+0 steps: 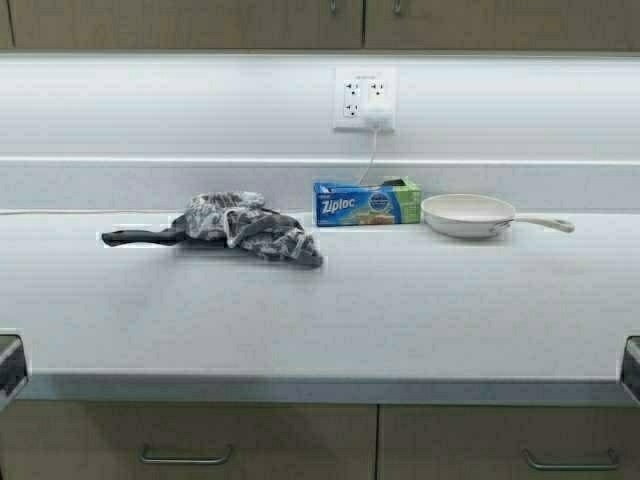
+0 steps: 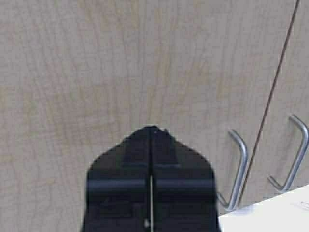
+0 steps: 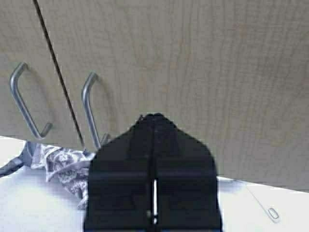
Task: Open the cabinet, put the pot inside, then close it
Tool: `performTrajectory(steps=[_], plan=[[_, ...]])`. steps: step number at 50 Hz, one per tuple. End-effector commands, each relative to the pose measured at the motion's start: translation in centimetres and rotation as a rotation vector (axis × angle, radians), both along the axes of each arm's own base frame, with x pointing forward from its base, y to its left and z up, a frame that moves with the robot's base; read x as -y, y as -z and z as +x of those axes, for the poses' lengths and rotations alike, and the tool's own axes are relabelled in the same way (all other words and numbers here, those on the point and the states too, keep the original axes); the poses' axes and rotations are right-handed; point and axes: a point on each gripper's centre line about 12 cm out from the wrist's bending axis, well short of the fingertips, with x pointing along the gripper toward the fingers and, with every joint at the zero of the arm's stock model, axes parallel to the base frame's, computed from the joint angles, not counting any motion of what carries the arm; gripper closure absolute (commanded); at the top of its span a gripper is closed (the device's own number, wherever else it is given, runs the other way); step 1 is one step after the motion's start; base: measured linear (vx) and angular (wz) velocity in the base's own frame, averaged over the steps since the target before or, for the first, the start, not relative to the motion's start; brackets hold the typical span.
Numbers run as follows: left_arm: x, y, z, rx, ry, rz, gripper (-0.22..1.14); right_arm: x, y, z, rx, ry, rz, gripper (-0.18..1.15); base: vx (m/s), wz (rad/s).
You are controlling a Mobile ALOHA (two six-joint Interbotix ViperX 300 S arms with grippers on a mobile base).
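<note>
Wall-hung cabinet (image 1: 320, 22) at twelve o'clock, both flat wood-grain doors shut, curved silver handles (image 1: 397, 8) at lower edges the likely place to hook and pull; rigid, probably light to swing. No stockpot visible anywhere. On white countertop (image 1: 320, 310): black pan under grey cloth (image 1: 250, 228) at ten o'clock, Ziploc box (image 1: 366, 203) centre, cream frying pan (image 1: 480, 215) at two. Left gripper (image 2: 150, 133) and right gripper (image 3: 154, 118) pressed together, holding nothing, facing cabinet doors.
</note>
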Motion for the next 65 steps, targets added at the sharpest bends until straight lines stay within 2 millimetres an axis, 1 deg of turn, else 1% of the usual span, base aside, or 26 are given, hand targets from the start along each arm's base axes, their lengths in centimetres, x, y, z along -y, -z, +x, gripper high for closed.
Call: performTrajectory(steps=[1,26,40,65], plan=[[-0.08,-0.91,-0.28,0.025,-0.001,-0.010,0.87,0.06,-0.82,-0.21,0.027,-0.001,0.004,0.90,0.00,0.00],[-0.17,-0.97,-0.35,0.027,-0.003,-0.011,0.87,0.13,-0.90,-0.43,0.031,-0.001,0.004,0.90,0.00,0.00],[-0.26,-1.34,-0.57,0.035,-0.003,-0.014,0.87,0.07,-0.77,-0.44,0.028,-0.002,0.003,0.90,0.00,0.00],[-0.18,-1.21,-0.55,0.032,-0.001,-0.013,0.87,0.11,-0.55,-0.57,0.023,-0.002,0.002,0.90,0.00,0.00]])
